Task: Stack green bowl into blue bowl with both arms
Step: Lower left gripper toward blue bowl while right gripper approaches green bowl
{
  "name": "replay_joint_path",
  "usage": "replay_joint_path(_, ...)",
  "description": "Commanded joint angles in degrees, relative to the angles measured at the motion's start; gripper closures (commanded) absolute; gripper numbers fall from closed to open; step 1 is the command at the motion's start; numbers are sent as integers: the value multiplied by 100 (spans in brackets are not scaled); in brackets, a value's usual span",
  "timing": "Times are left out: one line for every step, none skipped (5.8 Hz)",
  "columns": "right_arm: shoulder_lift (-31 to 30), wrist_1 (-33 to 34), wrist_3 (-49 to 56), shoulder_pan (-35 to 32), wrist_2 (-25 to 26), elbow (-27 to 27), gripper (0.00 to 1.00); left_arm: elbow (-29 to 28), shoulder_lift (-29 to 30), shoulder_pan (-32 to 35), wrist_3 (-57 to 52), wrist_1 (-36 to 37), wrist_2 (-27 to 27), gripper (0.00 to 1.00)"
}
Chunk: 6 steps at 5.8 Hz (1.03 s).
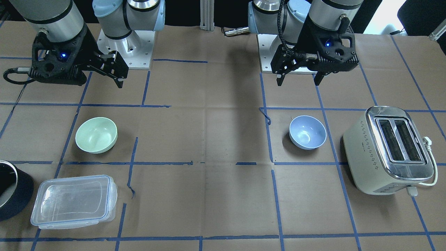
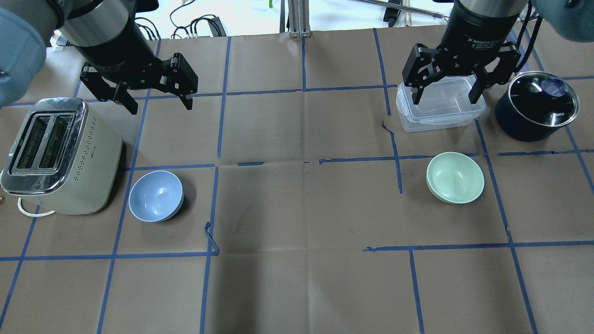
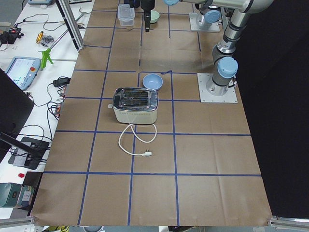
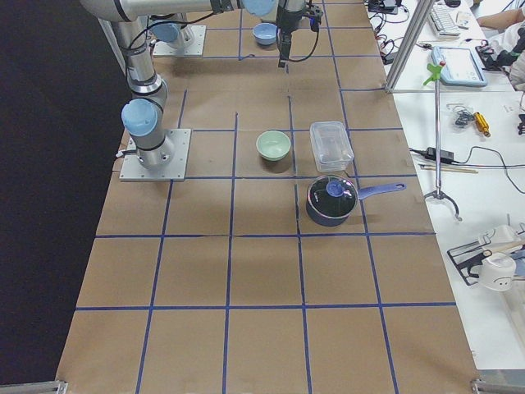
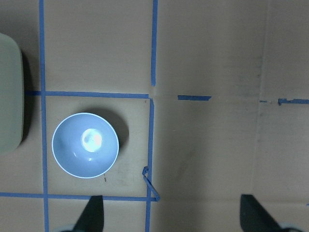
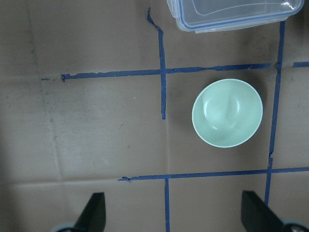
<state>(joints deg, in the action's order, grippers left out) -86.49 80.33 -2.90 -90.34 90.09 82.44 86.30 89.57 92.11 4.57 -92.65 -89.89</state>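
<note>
Currently: no contact with either bowl; I judge the first reach has not yet begun.
Green bowl (image 2: 455,177): upright and empty on the right half of the tabletop, about midway between the robot's edge and the operators' edge. A clear container (image 2: 436,118) and a dark pot (image 2: 536,109) sit beyond it toward the operators' edge, apart from it.
Blue bowl (image 2: 156,195): upright and empty on the left half, just beside the toaster (image 2: 60,155), on the side toward the table's middle. It is well apart from the green bowl.
Right gripper (image 2: 444,99): fingers spread wide, nothing held, raised above the table.
Left gripper (image 2: 161,107): fingers spread wide, nothing held, raised above the table.
Method advised: I would lower the right gripper onto the green bowl's rim, one finger inside and one outside. I would close gently and lift clear before travelling.
Left arm's part: I would pinch the blue bowl's rim on the side away from the toaster and hold it level.
Risk: the glossy wall may slip, and a tilted release may seat the bowl crooked.
</note>
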Motion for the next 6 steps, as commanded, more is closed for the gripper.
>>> replay_joint_path(0, 0, -9, 8, 0, 0, 0, 0, 16, -9, -52, 10, 15, 2)
replay_joint_path(0, 0, -9, 8, 0, 0, 0, 0, 17, -9, -44, 10, 15, 2)
replay_joint_path(26, 0, 78, 95, 17, 61, 0, 0, 17, -9, -35, 10, 15, 2)
replay_joint_path(26, 0, 296, 296, 61, 88, 0, 0, -79, -104, -52, 2, 24, 2)
replay_joint_path(26, -52, 864, 716, 53, 114, 0, 18, 50, -123, -78, -16, 7, 2)
replay_joint_path(26, -44, 1453, 1181, 44, 201, 0, 383, 200, -227, -79, 10, -11, 2)
